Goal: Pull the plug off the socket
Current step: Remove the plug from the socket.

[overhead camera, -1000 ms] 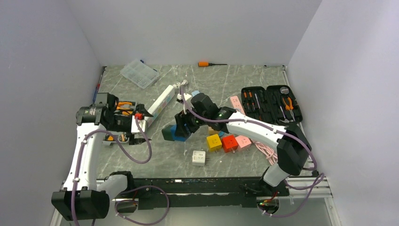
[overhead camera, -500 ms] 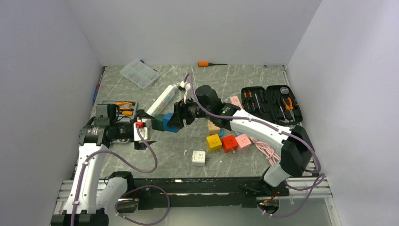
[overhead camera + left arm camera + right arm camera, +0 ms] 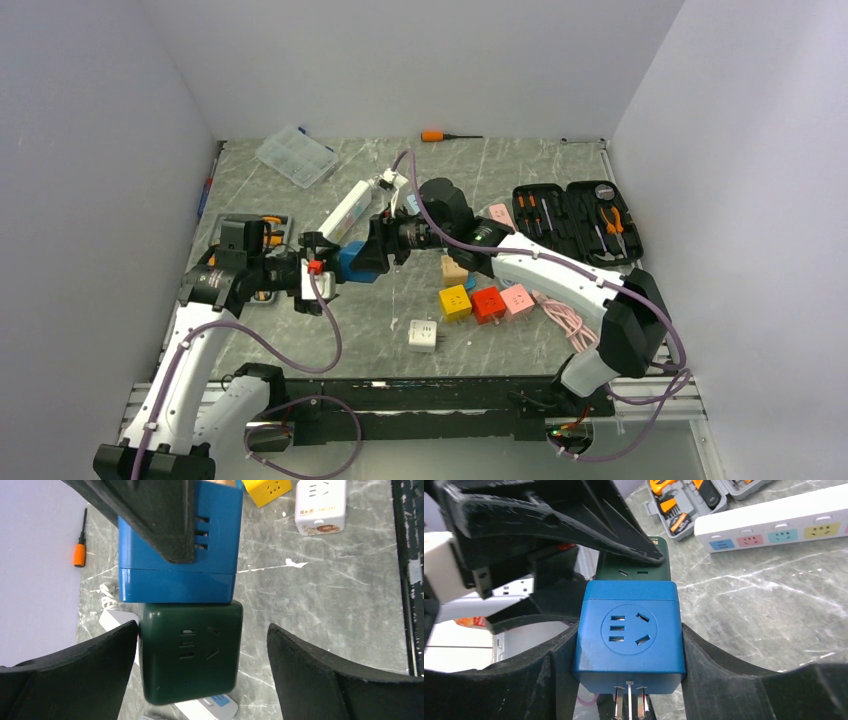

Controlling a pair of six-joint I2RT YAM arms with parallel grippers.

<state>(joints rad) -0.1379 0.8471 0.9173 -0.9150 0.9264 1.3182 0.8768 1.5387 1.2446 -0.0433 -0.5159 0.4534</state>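
Observation:
My right gripper (image 3: 629,652) is shut on the blue cube socket (image 3: 629,630) and holds it above the table. A dark green cube adapter (image 3: 634,566) is plugged into the blue cube's far end. In the left wrist view the green cube (image 3: 189,652) sits directly under the blue cube (image 3: 177,565). My left gripper (image 3: 202,667) is open and straddles the green cube: one finger (image 3: 75,675) is against its side, the other (image 3: 330,675) stands apart. In the top view the blue cube (image 3: 352,262) lies between the left gripper (image 3: 325,268) and the right gripper (image 3: 375,250).
A white power strip (image 3: 345,212) lies behind the cubes. Yellow (image 3: 455,301), red (image 3: 488,302), pink (image 3: 517,298) and white (image 3: 424,334) cubes sit on the table to the right. An open tool case (image 3: 575,220), a clear box (image 3: 296,156) and an orange screwdriver (image 3: 433,135) lie further back.
The right gripper carried the joined cubes up and to the left. The left arm moved only a little, and its open fingers now flank the green cube.

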